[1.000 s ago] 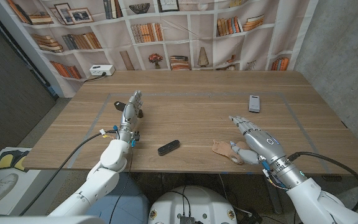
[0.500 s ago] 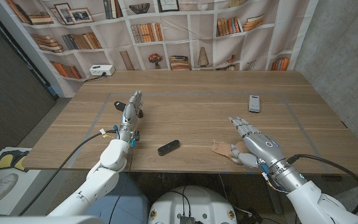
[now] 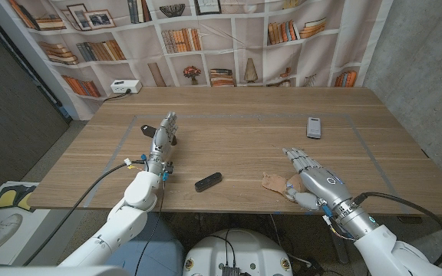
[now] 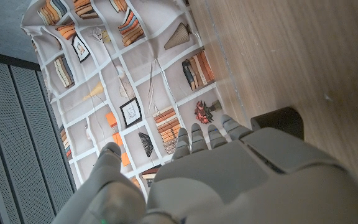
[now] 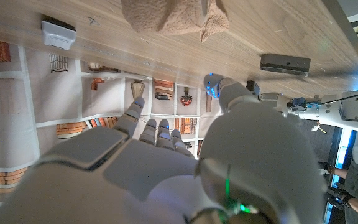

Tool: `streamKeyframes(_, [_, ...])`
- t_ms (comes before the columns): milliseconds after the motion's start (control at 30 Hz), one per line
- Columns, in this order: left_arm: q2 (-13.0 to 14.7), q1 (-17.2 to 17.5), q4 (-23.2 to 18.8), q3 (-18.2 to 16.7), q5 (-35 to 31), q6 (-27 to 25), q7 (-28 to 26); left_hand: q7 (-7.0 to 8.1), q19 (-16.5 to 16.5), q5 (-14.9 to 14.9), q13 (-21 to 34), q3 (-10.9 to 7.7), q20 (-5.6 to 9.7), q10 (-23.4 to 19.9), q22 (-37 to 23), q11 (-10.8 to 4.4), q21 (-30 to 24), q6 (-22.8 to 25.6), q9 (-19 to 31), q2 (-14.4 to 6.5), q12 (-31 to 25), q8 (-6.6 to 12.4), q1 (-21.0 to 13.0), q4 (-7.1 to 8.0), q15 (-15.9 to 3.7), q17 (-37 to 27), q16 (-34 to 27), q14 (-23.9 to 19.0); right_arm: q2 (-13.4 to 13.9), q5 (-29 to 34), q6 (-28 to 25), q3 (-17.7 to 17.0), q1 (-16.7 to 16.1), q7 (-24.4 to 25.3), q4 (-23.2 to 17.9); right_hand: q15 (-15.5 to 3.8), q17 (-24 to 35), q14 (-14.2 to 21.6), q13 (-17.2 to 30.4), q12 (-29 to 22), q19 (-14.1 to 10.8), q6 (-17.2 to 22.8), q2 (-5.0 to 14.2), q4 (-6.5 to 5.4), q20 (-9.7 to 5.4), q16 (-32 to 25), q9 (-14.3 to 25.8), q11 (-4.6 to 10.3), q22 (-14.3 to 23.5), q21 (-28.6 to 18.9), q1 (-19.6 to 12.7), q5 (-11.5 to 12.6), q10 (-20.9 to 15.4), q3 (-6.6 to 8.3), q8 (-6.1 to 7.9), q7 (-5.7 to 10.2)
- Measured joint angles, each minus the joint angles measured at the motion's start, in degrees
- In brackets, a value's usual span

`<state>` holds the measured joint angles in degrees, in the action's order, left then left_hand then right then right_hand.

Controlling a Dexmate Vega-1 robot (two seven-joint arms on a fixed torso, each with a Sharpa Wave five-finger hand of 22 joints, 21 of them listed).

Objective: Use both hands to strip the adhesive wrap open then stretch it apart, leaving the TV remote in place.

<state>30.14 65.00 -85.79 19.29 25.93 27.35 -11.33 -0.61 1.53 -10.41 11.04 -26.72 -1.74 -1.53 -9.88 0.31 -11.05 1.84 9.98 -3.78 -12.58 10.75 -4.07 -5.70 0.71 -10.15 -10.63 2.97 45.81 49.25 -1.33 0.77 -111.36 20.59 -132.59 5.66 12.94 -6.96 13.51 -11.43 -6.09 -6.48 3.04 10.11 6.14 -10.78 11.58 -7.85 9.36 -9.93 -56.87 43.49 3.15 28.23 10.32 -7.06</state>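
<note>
Wrap (image 3: 273, 184), a crumpled tan wad, lies near the table's (image 3: 244, 146) front edge, just beside the right hand (image 3: 313, 181), which hovers next to it with fingers spread and nothing in them. Whether the thumb touches the wrap, I cannot tell. The left hand (image 3: 162, 136) stands well apart on its edge, fingers extended, holding nothing. Remote (image 3: 314, 126) sits undisturbed farther back, and a small dark object (image 3: 208, 182) lies between the 2 arms. By my reckoning nothing is done yet: grasping, stripping and stretching all remain.
</note>
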Motion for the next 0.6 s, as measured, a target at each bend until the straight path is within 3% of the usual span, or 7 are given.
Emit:
streamKeyframes(400, [0.24,-0.05,-0.72,0.08,0.14,-0.83,0.01,0.0,0.0,0.0,0.0,0.0,0.0,-0.31,0.0,0.31,0.0,0.0,0.0,0.0,0.0,0.0,0.0,0.0,0.0,0.0,0.0,0.0,0.3,0.51,-2.04,0.49,-0.47,-0.14,-0.21,2.36,0.0,-0.48,-0.37,-0.45,-0.3,-0.02,-0.82,-0.24,0.94,-0.27,-0.14,-2.21,0.0,-0.54,-0.82,1.72,-0.11,1.1,0.5,0.03])
streamKeyframes(600, [0.31,-0.12,-0.91,0.18,-0.05,-1.29,-0.38,0.0,0.0,0.0,0.0,0.0,0.0,-0.31,0.0,0.31,0.0,0.0,0.0,0.0,0.0,0.0,0.0,0.0,0.0,0.0,0.0,0.0,0.5,0.8,-3.85,1.03,-0.59,-0.73,-0.56,3.27,0.18,-2.65,-0.75,0.22,1.75,-1.64,-0.98,-0.71,1.74,-0.19,-0.13,-3.4,0.0,-0.21,-0.97,3.05,2.33,1.83,0.5,0.2])
